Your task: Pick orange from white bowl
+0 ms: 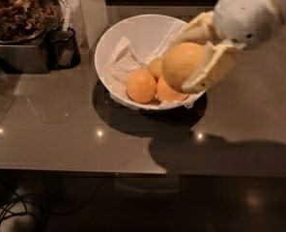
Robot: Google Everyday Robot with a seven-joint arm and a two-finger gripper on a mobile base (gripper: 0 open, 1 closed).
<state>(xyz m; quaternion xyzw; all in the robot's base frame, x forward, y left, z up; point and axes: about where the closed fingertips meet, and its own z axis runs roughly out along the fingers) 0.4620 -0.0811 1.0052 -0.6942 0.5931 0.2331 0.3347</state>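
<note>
Over the right side of the large, round, glossy white bowl (133, 24), the robot's cream-coloured two-finger gripper (182, 65) is clamped on the orange (179, 58), a big, pale, yellowish-orange round fruit with faintly dimpled skin. One finger lies across the top of the fruit and the other cups its lower right side, so the orange sits squarely between them. The white arm reaches in from the upper right corner. The held orange hangs over the bowl's right half, in front of the fruit left inside; whether it touches any of it cannot be told from this angle.

Three smaller, smoother, deeper-orange fruits (141, 86) lie close together in the bowl on crumpled white paper (120, 64), which lines its left wall and spills a little over the front rim. The bowl stands on a glossy dark grey-brown tabletop (61, 129). Left of the bowl stands a small black cup (63, 50) with a pale-handled utensil in it.
</note>
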